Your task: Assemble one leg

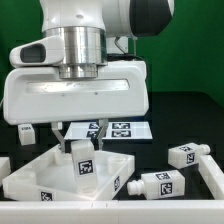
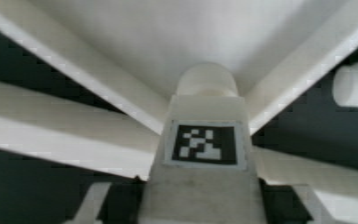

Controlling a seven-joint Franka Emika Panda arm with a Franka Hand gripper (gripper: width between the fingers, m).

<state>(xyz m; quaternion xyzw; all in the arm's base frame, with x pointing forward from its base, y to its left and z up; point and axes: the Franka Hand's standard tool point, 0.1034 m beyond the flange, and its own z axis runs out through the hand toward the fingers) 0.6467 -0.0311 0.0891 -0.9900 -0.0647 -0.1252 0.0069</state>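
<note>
My gripper is shut on a white leg with a black-and-white tag on its side. I hold it upright over the large white tray-like tabletop, its lower end down inside the tray toward the near side. In the wrist view the leg fills the middle, reaching from between my fingers toward the tabletop's corner. Two more legs lie on the table at the exterior view's right, one near the tray and one farther back.
The marker board lies flat behind the tray. A small white tagged part sits at the exterior view's left behind the tray. White bars border the exterior view's right. A white part shows at the wrist view's edge.
</note>
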